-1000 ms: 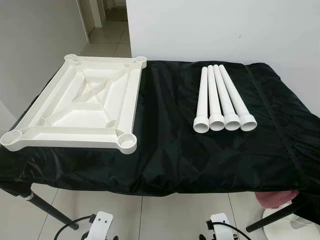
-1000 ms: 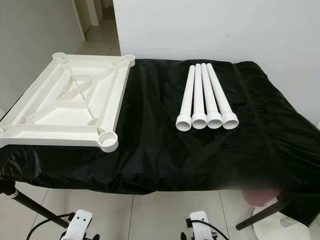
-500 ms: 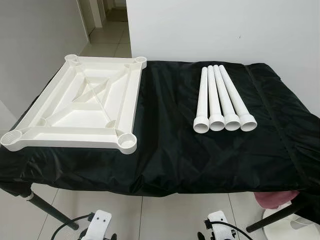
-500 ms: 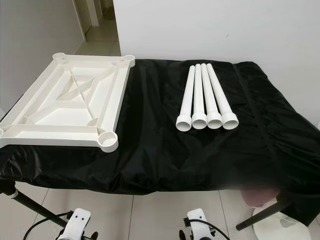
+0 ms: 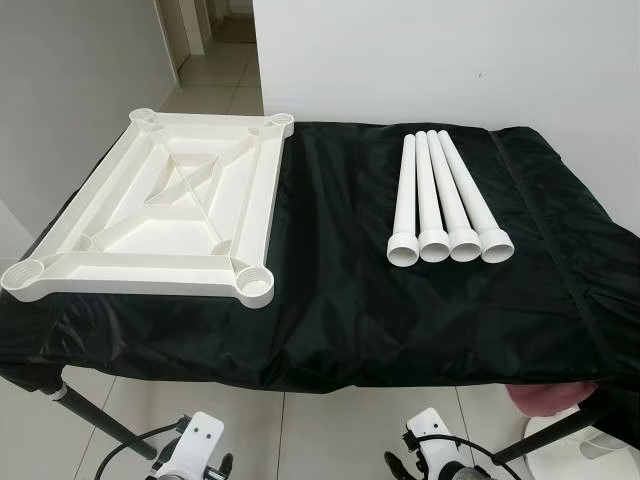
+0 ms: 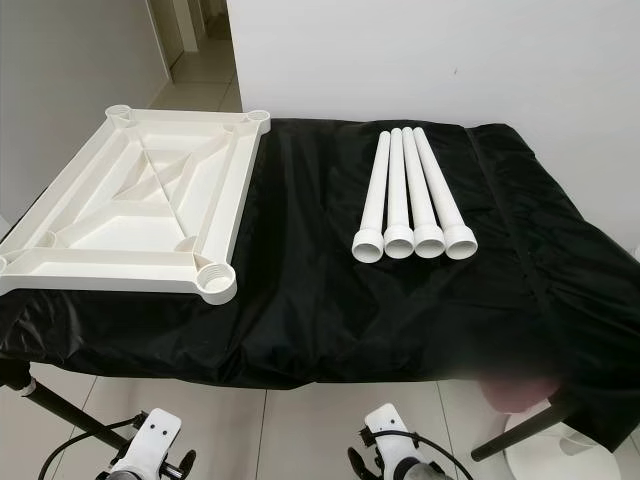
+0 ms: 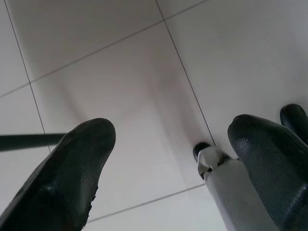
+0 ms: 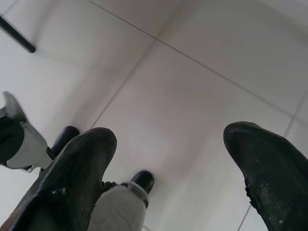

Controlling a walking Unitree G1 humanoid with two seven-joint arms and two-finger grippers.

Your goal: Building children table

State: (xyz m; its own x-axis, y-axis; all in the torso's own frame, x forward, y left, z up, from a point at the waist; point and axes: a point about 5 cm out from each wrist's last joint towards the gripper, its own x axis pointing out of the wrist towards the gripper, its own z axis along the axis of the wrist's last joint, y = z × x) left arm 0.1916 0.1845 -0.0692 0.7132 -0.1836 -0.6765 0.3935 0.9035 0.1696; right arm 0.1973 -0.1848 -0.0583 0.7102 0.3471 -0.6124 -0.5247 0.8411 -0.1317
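Note:
A white plastic tabletop (image 5: 160, 215) lies upside down on the left of a table under a black cloth (image 5: 340, 300), its ribbed underside and round corner sockets facing up. Several white tube legs (image 5: 440, 200) lie side by side on the right, wide ends toward me. Both arms hang low in front of the table's near edge. My left gripper (image 7: 168, 159) is open over the tiled floor with nothing between its fingers (image 7: 67, 178). My right gripper (image 8: 168, 168) is open too, also over bare floor tiles.
A white wall stands behind the table and a hallway opens at the back left. Black table legs (image 5: 100, 420) slant to the floor at both front corners. A pink object (image 5: 550, 398) and a white round base (image 5: 585, 450) sit low at the front right.
Both wrists have risen slightly into the bottom of the head views. The tabletop and the legs have not moved.

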